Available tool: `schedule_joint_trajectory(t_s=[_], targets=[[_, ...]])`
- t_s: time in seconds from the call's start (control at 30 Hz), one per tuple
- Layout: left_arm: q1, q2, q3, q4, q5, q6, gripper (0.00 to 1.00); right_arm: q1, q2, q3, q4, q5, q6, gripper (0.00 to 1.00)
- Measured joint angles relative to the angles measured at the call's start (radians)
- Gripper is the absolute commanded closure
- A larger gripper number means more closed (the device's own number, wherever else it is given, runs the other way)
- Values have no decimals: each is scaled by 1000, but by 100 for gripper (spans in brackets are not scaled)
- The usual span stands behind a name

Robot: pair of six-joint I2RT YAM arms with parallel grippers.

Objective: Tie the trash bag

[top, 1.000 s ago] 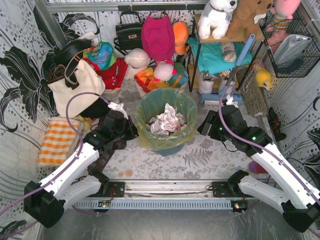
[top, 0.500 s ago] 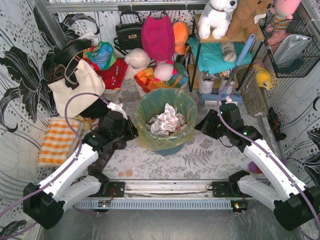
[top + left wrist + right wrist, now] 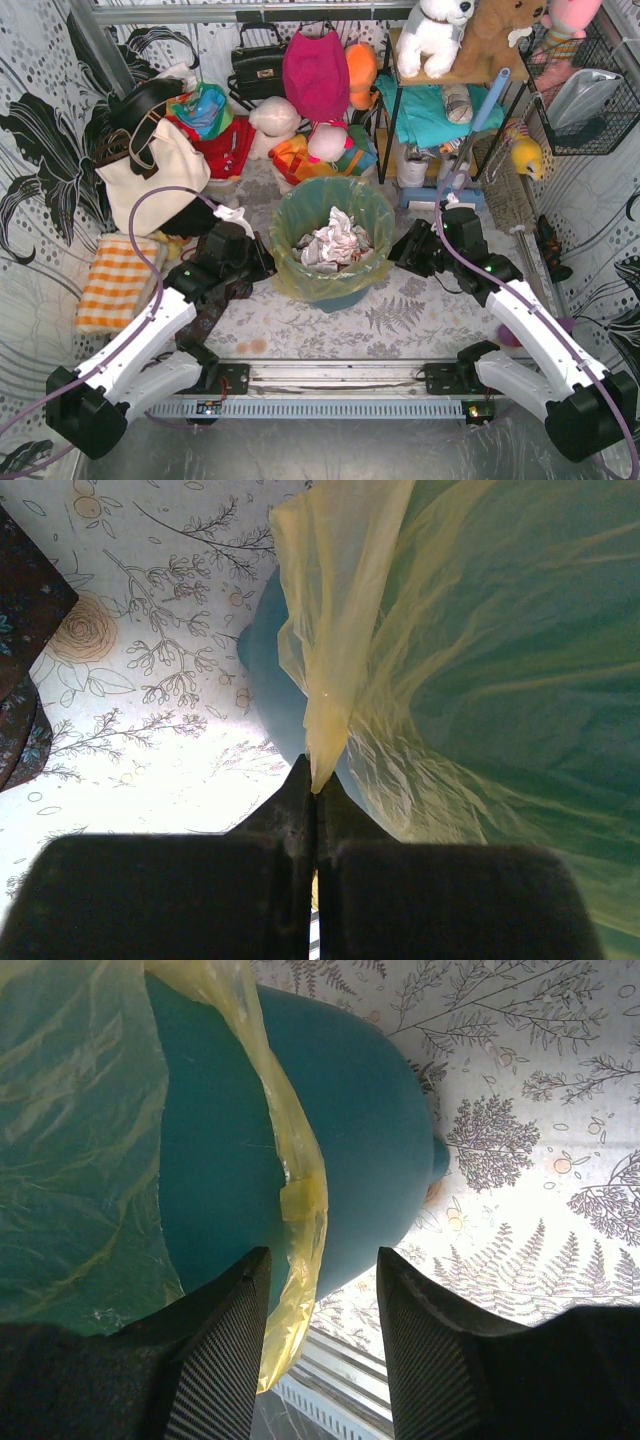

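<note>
The trash bag (image 3: 300,212), thin yellow-green plastic, lines the round teal bin (image 3: 340,296) in the middle, with crumpled white paper (image 3: 332,243) inside. My left gripper (image 3: 263,262) is at the bin's left side, shut on a hanging flap of the bag (image 3: 330,680); its jaws pinch the flap's tip (image 3: 315,780). My right gripper (image 3: 405,256) is open at the bin's right side. In the right wrist view a yellow strip of the bag (image 3: 300,1210) hangs down the bin wall (image 3: 350,1140) between the open fingers (image 3: 220,1350), nearer the left one.
Bags, soft toys and clothes crowd the back: a cream tote (image 3: 150,175), a pink bag (image 3: 315,70), a shelf with plush toys (image 3: 440,40). A checked orange cloth (image 3: 115,280) lies at the left. A metal rail (image 3: 330,378) runs along the near edge.
My right arm has swung in toward the bin's right side, bringing its gripper closer to the bag. The left gripper has stayed at the bin's left side.
</note>
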Motion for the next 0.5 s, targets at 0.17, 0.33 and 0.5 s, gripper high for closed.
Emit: schedule_joint_trajectory(t_s=[0.17, 0.33, 0.5], targets=[[0, -2, 0, 0, 2, -5, 100, 0, 26, 0, 14, -21, -2, 57], [0, -6, 0, 0, 2, -9, 100, 0, 61, 0, 16, -30, -8, 66], [0, -19, 0, -1, 2, -11, 100, -1, 81, 0, 20, -37, -13, 71]])
